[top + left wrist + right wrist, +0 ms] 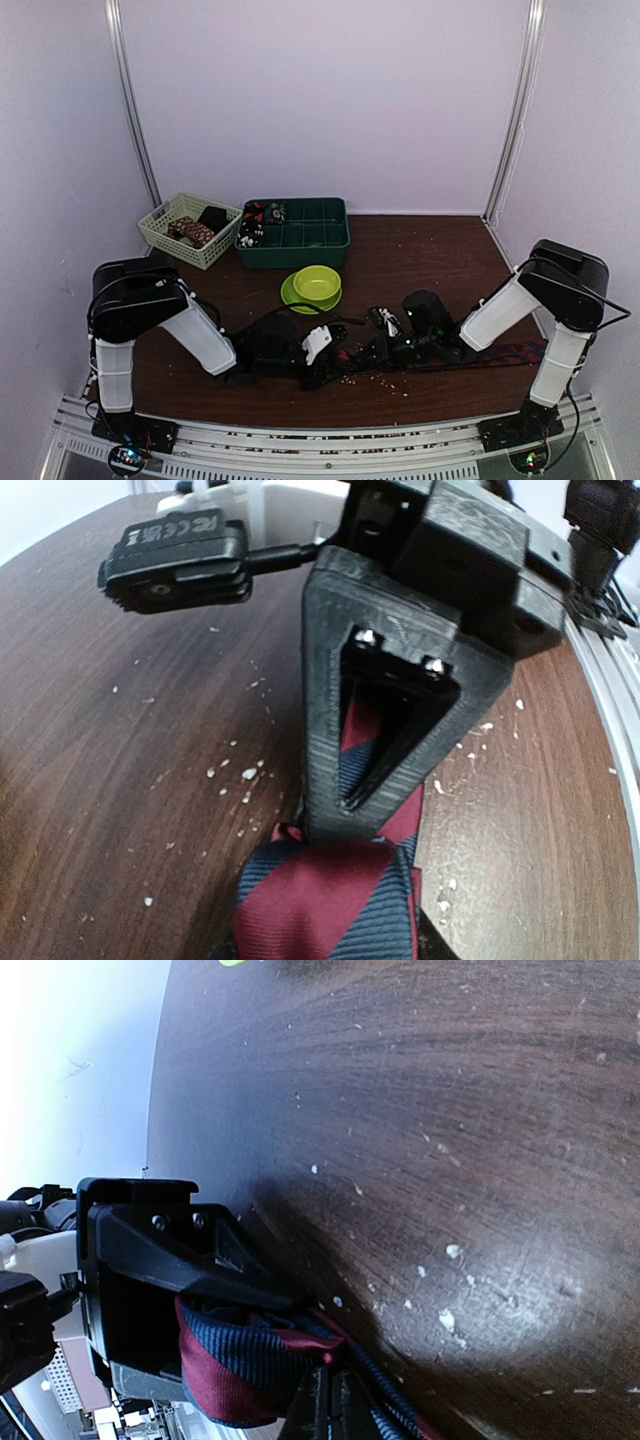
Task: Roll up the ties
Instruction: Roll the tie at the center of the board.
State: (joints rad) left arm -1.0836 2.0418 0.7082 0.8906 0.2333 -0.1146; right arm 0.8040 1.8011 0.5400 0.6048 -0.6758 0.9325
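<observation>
A red and navy striped tie lies stretched along the near right of the brown table, and its left end is wound into a roll. My left gripper is closing its jaws on that roll. The same roll shows in the right wrist view, under the left gripper's black finger. My right gripper is shut. Its tips press down on the flat strip of tie right against the roll. Seen from above, the left gripper and right gripper meet near the table's front middle.
A lime-green bowl on a plate stands just behind the grippers. Farther back are a dark green compartment tray and a cream basket, both holding rolled fabric. Pale crumbs dot the wood. A metal rail runs along the near edge.
</observation>
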